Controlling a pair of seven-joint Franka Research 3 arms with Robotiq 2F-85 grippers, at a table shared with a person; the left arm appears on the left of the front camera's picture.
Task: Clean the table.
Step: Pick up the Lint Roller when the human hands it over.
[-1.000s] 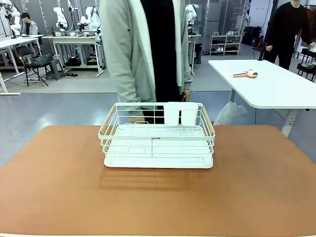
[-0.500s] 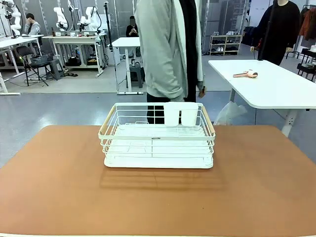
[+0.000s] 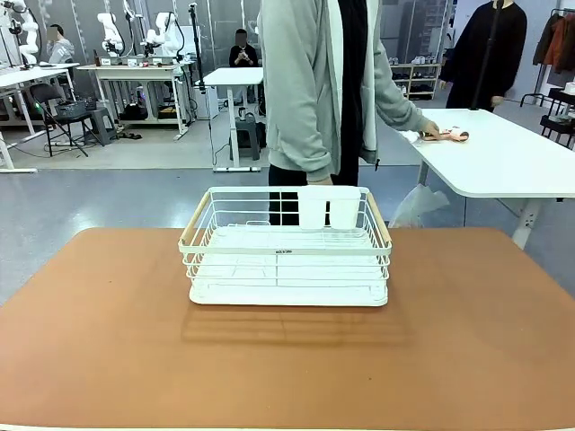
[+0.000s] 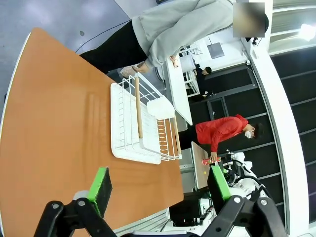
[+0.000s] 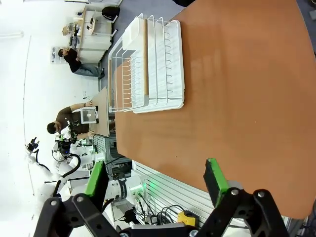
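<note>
The reddish-brown table (image 3: 108, 332) spreads across the front view and carries a white wire dish rack (image 3: 286, 247) near its far middle. The rack holds a white cutlery cup (image 3: 328, 206) at its back right and looks otherwise bare. In the left wrist view my left gripper (image 4: 160, 182) hangs open above the table (image 4: 54, 113), well back from the rack (image 4: 143, 123). My right gripper (image 5: 154, 180) is open too, high over the table's near edge (image 5: 237, 98), with the rack (image 5: 148, 64) far ahead. A person in a grey jacket (image 3: 310, 85) stands behind the table.
A white-topped table (image 3: 490, 153) stands at the back right; the person's hand (image 3: 429, 130) rests on a pinkish object (image 3: 449, 135) lying on it. Another person in black (image 3: 490, 49) stands behind it. Work benches fill the back left.
The person has stepped to the right behind the rack and reached an arm out to the pinkish object on the white table. Rack and table are unmoved.
</note>
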